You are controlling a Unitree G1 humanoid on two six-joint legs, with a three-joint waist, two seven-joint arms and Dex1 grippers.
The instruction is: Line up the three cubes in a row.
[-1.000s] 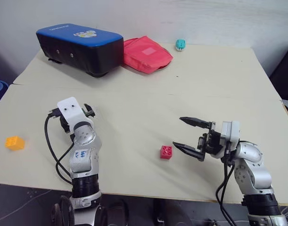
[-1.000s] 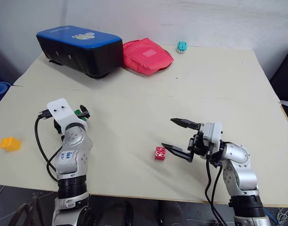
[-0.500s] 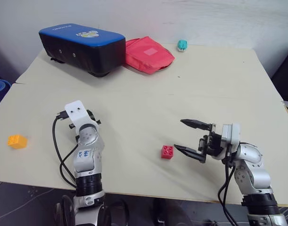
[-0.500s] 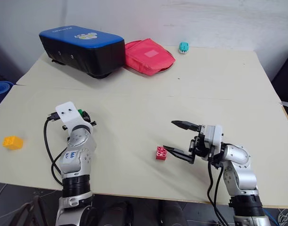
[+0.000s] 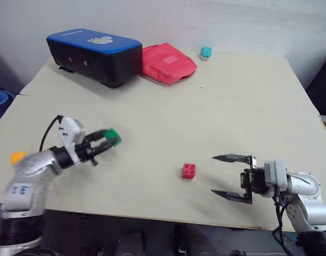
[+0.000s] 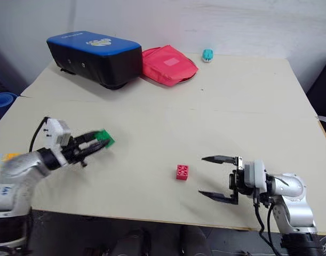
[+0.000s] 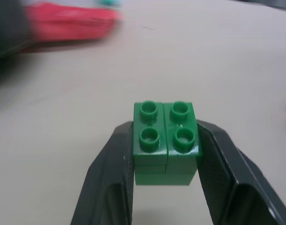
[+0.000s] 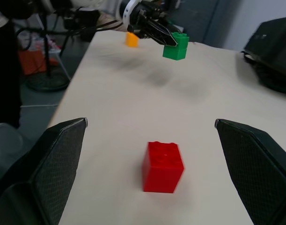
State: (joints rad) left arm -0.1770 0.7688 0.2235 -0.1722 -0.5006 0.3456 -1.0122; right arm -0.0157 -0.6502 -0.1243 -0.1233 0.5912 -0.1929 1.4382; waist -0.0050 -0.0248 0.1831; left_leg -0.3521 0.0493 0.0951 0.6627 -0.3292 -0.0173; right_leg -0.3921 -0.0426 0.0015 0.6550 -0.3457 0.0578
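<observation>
Currently the left tool is clamped on the green cube, its two black fingers pressing the block's opposite sides, studs facing up in the left wrist view. The block is held above the table, over the left part of the top, closer to the near edge than to the far one; a blurred shadow lies beneath it in the right wrist view.

The right tool has its jaws spread wide with nothing between them. It hangs over the near edge toward the right corner, pointing across the table at the red cube. That cube sits flat on the table, near the near edge and about midway along it, just apart from the right tool's fingertips; in the right wrist view it stands between the two fingers but ahead of them, untouched.

The orange-yellow cube rests close to the left edge, partly hidden behind the left arm, well apart from the other two.

Along the far edge lie a blue-topped black case at the left corner, a red pouch touching it, and a small teal object just beyond.
</observation>
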